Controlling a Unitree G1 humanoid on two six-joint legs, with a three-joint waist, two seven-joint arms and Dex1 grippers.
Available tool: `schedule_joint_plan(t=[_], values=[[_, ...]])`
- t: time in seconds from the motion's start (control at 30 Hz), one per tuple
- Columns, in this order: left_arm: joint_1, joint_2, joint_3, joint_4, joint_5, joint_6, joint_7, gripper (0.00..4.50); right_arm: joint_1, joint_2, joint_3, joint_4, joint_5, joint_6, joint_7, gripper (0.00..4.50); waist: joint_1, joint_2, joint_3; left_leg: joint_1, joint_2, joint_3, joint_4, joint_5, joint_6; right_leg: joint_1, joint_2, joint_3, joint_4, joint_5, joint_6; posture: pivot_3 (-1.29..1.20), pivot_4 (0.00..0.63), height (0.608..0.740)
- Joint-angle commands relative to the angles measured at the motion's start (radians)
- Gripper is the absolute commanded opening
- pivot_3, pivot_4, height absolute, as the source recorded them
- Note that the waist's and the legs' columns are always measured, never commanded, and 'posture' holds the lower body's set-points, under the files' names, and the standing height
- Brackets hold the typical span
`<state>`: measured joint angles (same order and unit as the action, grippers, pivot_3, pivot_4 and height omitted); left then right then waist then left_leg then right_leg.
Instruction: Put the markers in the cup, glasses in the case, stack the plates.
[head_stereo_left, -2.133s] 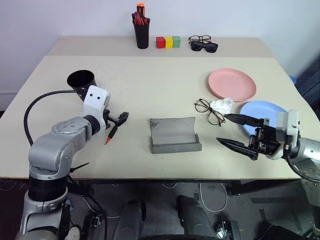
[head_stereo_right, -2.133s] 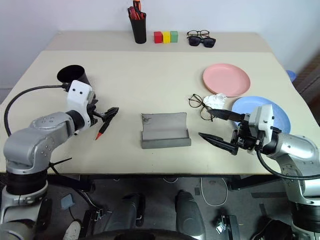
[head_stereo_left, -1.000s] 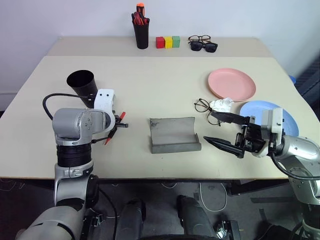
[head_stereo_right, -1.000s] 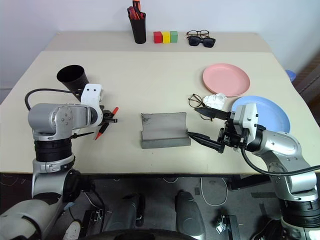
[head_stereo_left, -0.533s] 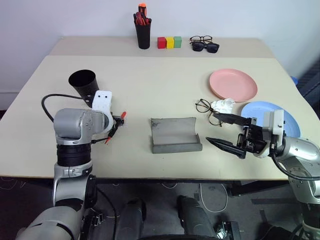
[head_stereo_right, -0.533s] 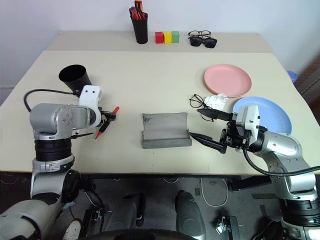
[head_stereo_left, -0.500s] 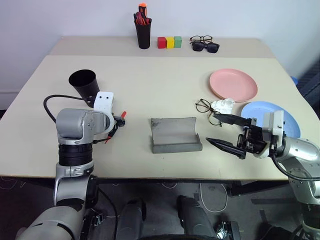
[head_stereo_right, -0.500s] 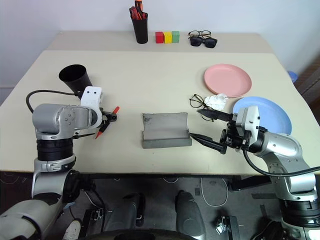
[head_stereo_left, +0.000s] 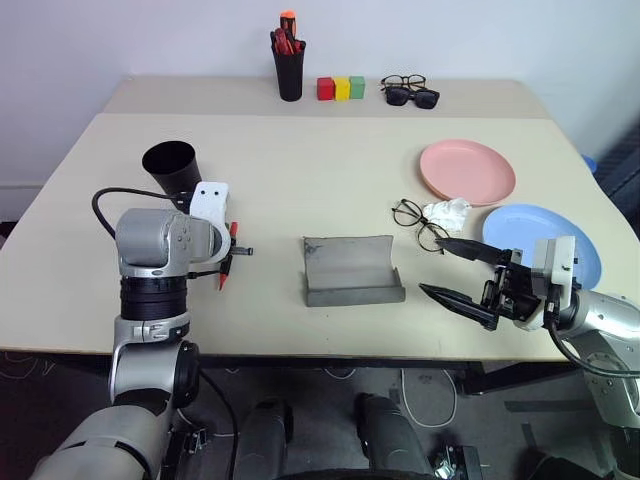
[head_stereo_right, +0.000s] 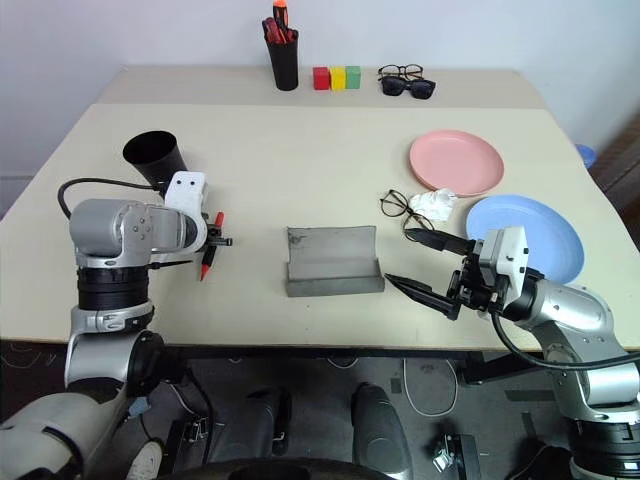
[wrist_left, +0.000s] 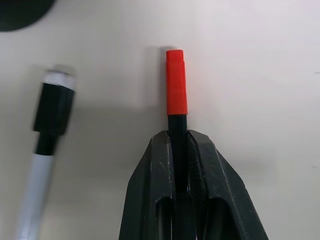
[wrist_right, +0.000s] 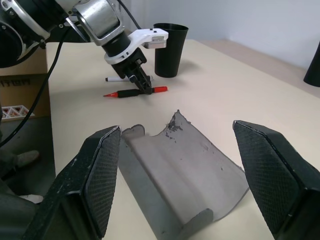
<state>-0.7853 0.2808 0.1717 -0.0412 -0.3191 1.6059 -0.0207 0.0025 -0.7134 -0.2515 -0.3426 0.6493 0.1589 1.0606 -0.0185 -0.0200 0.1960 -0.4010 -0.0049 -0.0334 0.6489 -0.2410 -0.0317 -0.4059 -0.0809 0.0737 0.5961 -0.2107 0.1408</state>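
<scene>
My left claw (wrist_left: 179, 142) is clamped on one red-capped marker (wrist_left: 176, 95) at the desk (head_stereo_left: 300, 170); second marker (wrist_left: 47, 135) blurred, cut off. Two plates, one cup (head_stereo_left: 172, 168). Right claw (wrist_right: 180, 165) wide, empty.

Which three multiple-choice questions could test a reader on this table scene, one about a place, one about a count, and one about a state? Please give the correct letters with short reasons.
1. Where does the glasses case lie?
A. between the two grippers
B. on the pink plate
C. inside the cup

2. How many coloured blocks stand at the far edge?
A. one
B. three
C. five

3. What is the left gripper doing?
A. standing open over the cup
B. shut on the marker
C. holding the glasses

Answers: 1 A, the open grey case sits mid-table between them. 2 B, red, yellow and green. 3 B, its fingers pinch the marker behind its red cap.
</scene>
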Motion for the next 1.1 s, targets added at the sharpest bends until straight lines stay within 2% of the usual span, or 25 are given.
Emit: schedule_joint_plan(t=[0.03,0.13,0.2,0.23,0.37,0.63,0.83,1.1], values=[[-0.025,-0.039,0.022,-0.219,-0.053,-0.09,-0.059,0.12,-0.058,0.015,-0.01,0.018,0.009,-0.02,-0.002,3.65,0.003,-0.002,0.001,-0.002,0.0,0.0,0.0,0.0,0.0,-0.002,0.0,0.0,0.0,0.0,0.0,0.0,0.15,0.74],[-0.035,0.009,-0.085,-0.328,0.072,-0.3,0.017,0.12,-0.129,0.04,0.017,0.062,0.017,-0.007,0.003,3.65,-0.001,-0.001,0.001,-0.005,0.0,-0.001,0.001,0.001,-0.001,-0.005,0.0,0.0,0.0,0.002,0.003,0.0,0.15,0.74],[-0.004,-0.019,-0.059,-0.345,0.165,-0.647,0.095,0.12,-0.176,0.06,0.043,0.094,0.012,-0.005,0.013,3.65,0.0,-0.001,0.0,-0.004,0.0,0.0,-0.001,0.001,-0.002,-0.005,0.0,0.0,0.0,0.002,0.002,0.0,0.15,0.74],[0.005,0.005,-0.074,-0.326,0.223,-0.785,0.119,0.12,-0.206,0.077,0.06,0.117,0.007,-0.008,0.014,3.65,-0.001,-0.001,0.0,-0.003,0.0,0.0,-0.002,0.001,-0.002,-0.005,0.0,0.0,0.0,0.002,0.002,0.0,0.15,0.74],[0.053,0.111,-0.136,-0.193,0.444,-1.144,0.222,0.12,-0.307,0.135,0.119,0.194,-0.025,-0.029,0.023,3.65,-0.002,0.0,0.0,-0.003,0.0,0.0,-0.002,0.001,-0.002,-0.005,0.0,0.0,0.0,0.002,0.0,0.0,0.15,0.74],[0.083,0.121,-0.076,0.076,0.546,-1.403,0.363,0.12,-0.384,0.177,0.145,0.262,-0.054,-0.052,0.036,3.65,0.011,-0.001,0.001,-0.007,-0.001,-0.001,0.0,0.001,-0.002,-0.005,-0.001,-0.001,-0.002,0.003,0.003,0.0,0.15,0.74],[-0.013,0.131,-0.074,0.357,0.549,-1.584,0.396,0.12,-0.366,0.175,0.131,0.248,-0.059,-0.054,0.021,3.65,0.006,-0.001,0.001,-0.006,-0.001,-0.001,0.0,0.001,-0.002,-0.006,0.0,-0.002,0.0,0.003,0.003,0.0,0.15,0.74],[-0.137,0.114,-0.079,0.623,0.531,-1.731,0.405,0.12,-0.305,0.152,0.095,0.168,-0.042,-0.029,-0.019,3.65,0.005,-0.001,0.001,-0.006,-0.001,-0.001,-0.001,0.001,-0.002,-0.006,0.0,-0.002,0.0,0.004,0.005,0.0,0.15,0.74]])
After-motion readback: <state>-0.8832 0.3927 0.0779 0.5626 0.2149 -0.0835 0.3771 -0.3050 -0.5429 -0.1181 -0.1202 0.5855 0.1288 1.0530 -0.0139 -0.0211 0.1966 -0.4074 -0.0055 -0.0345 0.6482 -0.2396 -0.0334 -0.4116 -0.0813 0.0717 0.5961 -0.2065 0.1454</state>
